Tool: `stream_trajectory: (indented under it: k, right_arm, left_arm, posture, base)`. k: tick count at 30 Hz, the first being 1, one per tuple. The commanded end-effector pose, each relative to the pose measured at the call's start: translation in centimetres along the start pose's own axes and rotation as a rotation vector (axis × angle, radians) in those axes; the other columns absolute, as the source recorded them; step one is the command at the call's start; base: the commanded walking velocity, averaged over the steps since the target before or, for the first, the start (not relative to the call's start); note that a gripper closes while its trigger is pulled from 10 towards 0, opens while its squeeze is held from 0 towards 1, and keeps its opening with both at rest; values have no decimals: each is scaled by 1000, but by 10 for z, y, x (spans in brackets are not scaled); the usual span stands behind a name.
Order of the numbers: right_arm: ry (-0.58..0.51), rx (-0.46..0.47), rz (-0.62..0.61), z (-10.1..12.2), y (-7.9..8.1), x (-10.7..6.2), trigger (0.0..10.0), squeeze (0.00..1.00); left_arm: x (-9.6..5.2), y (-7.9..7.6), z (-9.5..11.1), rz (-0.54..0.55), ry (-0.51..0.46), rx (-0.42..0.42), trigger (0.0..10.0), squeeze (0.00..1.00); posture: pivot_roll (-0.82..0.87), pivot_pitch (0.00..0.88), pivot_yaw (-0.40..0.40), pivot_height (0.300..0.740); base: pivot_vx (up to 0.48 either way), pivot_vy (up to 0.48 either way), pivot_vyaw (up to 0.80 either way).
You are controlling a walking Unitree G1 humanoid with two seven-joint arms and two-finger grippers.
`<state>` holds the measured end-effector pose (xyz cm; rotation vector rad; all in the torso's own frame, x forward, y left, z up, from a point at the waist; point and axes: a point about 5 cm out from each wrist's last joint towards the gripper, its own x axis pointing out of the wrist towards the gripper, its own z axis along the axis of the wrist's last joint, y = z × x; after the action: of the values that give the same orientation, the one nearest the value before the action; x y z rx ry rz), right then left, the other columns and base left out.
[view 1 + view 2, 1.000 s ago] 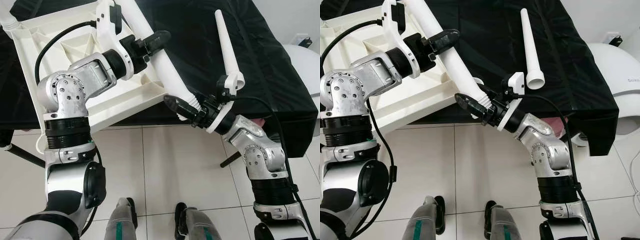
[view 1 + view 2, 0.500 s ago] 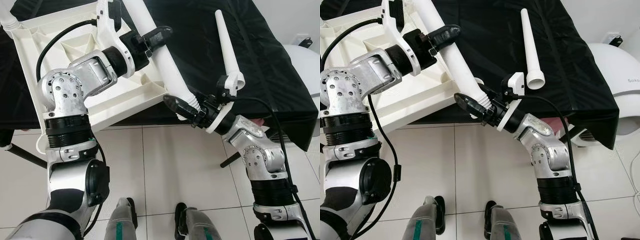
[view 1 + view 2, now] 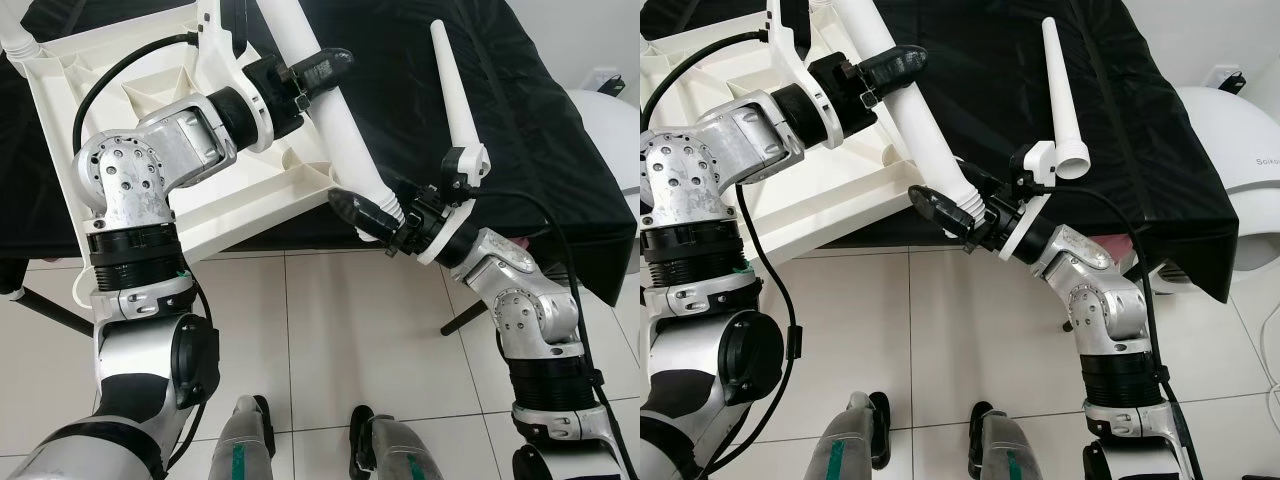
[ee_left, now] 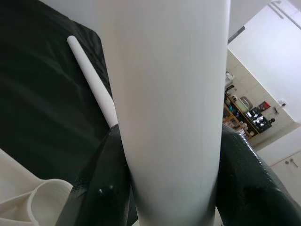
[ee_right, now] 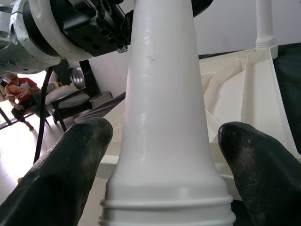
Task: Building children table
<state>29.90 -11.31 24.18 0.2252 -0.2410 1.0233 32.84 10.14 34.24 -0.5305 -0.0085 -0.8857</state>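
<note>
White leg (image 3: 335,120), likely stiff, light & slick: left gripper (image 3: 322,70) pinches far up, right gripper (image 3: 362,210) is open around it near threaded end.

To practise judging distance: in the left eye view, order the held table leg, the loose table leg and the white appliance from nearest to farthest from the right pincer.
1. Held table leg, between the right pincer fingers.
2. Loose table leg, on the black cloth beyond it.
3. White appliance, far right edge.

White-tiled room, bench draped in black.

A black cloth (image 3: 560,170) hangs over the bench from 9 to 3 o'clock; pale square floor tiles (image 3: 330,330) with grey grout run below. A white rounded appliance (image 3: 1240,130) stands at 3 o'clock beside a wall socket (image 3: 1225,75). Dark bench legs (image 3: 50,312) angle underneath. Light is even.
</note>
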Motion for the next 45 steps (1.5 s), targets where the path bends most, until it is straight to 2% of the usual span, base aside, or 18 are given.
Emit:
stream_trajectory:
  k: [1, 4, 6, 7, 9, 15, 17, 25, 26, 29, 30, 31, 36, 41, 45]
  right_arm:
    - [-4, -9, -2, 5, -1, 0, 10000, 0]
    - [10, -8, 8, 8, -1, 1, 10000, 0]
    - [38, -22, 32, 12, -1, 2, 10000, 0]
    - [38, -22, 32, 12, -1, 2, 10000, 0]
    - [47, -39, 44, 14, 0, 2, 10000, 0]
    - [33, -26, 44, 17, 0, 3, 10000, 0]
    - [16, -3, 36, 17, 0, 4, 10000, 0]
    - [3, 16, 35, 19, 0, 4, 10000, 0]
    - [-4, 11, 40, 20, 1, 5, 10000, 0]
    - [-9, 8, 41, 21, 1, 6, 10000, 0]
    - [-12, 3, 42, 22, 1, 6, 10000, 0]
    - [-13, 0, 45, 22, 2, 6, 10000, 0]
    - [-8, -6, 48, 23, 2, 6, 10000, 0]
    - [15, -25, 57, 29, 0, 5, 10000, 0]
    - [33, -50, 73, 34, -2, 4, 10000, 0]
  left_arm:
    - [1, -9, -3, -53, 26, 35, 10000, 0]
    - [0, -13, -3, -71, 37, 83, 10000, 0]
    - [-2, -17, -9, -90, 71, 199, 10000, 0]
    - [-2, -17, -9, -90, 71, 199, 10000, 0]
    - [-2, -13, -13, -63, 94, 251, 10000, 0]
    - [-3, -4, -11, -19, 66, 214, 10000, 0]
    - [-6, 4, -3, 16, 34, 202, 10000, 0]
    - [-9, 10, 0, 45, 22, 200, 10000, 0]
    - [-8, 9, -1, 30, 9, 186, 7255, 0]
    - [-8, 9, -1, 24, -3, 175, 7255, 0]
    - [-7, 9, -1, 25, -2, 172, 0, 0]
    - [-7, 10, -2, 32, 2, 169, 10000, 0]
    - [-6, 10, 0, 39, 6, 181, 10000, 0]
    - [-5, 1, 9, 18, 5, 275, 10000, 0]
    - [-3, -6, 9, -4, 10, 316, 10000, 0]
  posture:
    - [-41, 191, 6, 740]
    - [-42, 193, 1, 740]
    - [-42, 190, -7, 740]
    - [-42, 190, -7, 740]
    - [-41, 190, -9, 740]
    - [-39, 184, -14, 740]
    - [-36, 181, -14, 740]
    - [-36, 173, -11, 740]
    - [-36, 170, -11, 740]
    - [-36, 170, -11, 740]
    - [-36, 170, -10, 740]
    - [-36, 170, -10, 740]
    - [-34, 172, -11, 740]
    - [-34, 175, -9, 740]
    - [-35, 177, -11, 740]
  base:
    - [0, 0, 0]
    - [0, 0, 0]
    - [0, 0, 0]
    - [0, 0, 0]
    - [0, 0, 0]
    - [0, 0, 0]
    - [0, 0, 0]
    - [0, 0, 0]
    - [0, 0, 0]
    - [0, 0, 0]
    - [0, 0, 0]
    - [0, 0, 0]
    - [0, 0, 0]
    - [0, 0, 0]
    - [0, 0, 0]
